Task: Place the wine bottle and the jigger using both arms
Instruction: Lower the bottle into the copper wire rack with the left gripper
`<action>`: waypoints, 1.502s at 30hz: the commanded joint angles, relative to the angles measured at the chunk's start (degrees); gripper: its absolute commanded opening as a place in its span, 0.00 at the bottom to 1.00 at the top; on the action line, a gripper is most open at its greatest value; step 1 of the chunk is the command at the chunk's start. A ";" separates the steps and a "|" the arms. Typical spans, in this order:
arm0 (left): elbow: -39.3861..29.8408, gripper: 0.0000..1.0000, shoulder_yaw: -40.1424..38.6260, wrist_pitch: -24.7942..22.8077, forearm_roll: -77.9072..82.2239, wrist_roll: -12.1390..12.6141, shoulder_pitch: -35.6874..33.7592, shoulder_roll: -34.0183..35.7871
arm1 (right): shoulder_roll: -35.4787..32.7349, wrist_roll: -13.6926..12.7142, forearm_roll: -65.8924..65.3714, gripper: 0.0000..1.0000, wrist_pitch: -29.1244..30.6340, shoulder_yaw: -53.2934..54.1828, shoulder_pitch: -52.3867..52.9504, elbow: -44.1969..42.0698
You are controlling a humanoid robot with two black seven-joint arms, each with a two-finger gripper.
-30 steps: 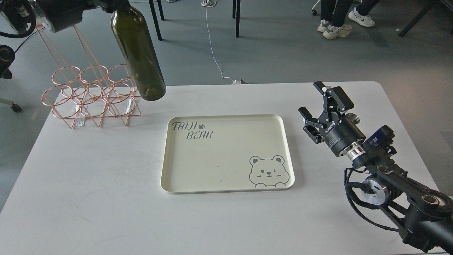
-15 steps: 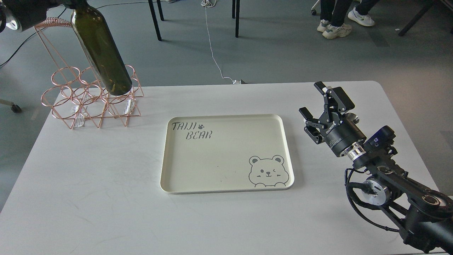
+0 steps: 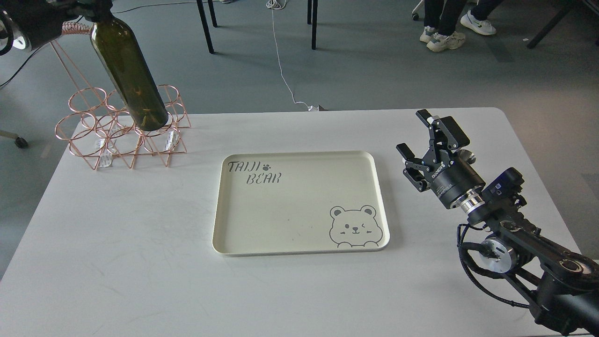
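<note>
A lab or test room: grey floor [image 3: 374, 70], trailing cable [image 3: 283, 70] (onlookers' sneakers [image 3: 440, 40] behind the white table [image 3: 140, 262]).

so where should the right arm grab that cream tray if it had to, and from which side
Take the tray by its raised rim on the right short edge, coming from the right gripper's own side. It lies flat, and only the thin upturned lip offers a pinch.

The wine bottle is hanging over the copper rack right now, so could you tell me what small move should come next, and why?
Probably a short, slow descent by the left arm. The wine bottle hangs tilted with its base over a ring of the copper wire rack, seemingly not yet seated. The right gripper waits open beside the tray.
</note>
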 commanded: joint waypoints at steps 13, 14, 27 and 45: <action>1.50 0.21 1.53 1.67 0.25 0.00 0.52 -1.04 | -0.08 0.00 0.00 0.99 -0.43 0.09 -0.09 0.08; 1.50 0.21 1.89 1.84 0.16 0.00 0.52 -1.04 | 0.00 0.00 0.00 0.99 -0.61 0.09 -0.09 0.08; 1.50 0.22 2.06 2.20 0.60 0.00 0.61 -0.34 | 0.00 0.00 0.00 0.99 -0.79 0.09 -0.09 0.08; 4.66 0.24 3.47 2.37 0.25 0.00 0.96 -2.97 | 0.00 0.00 0.00 0.99 -0.87 0.35 -0.09 0.08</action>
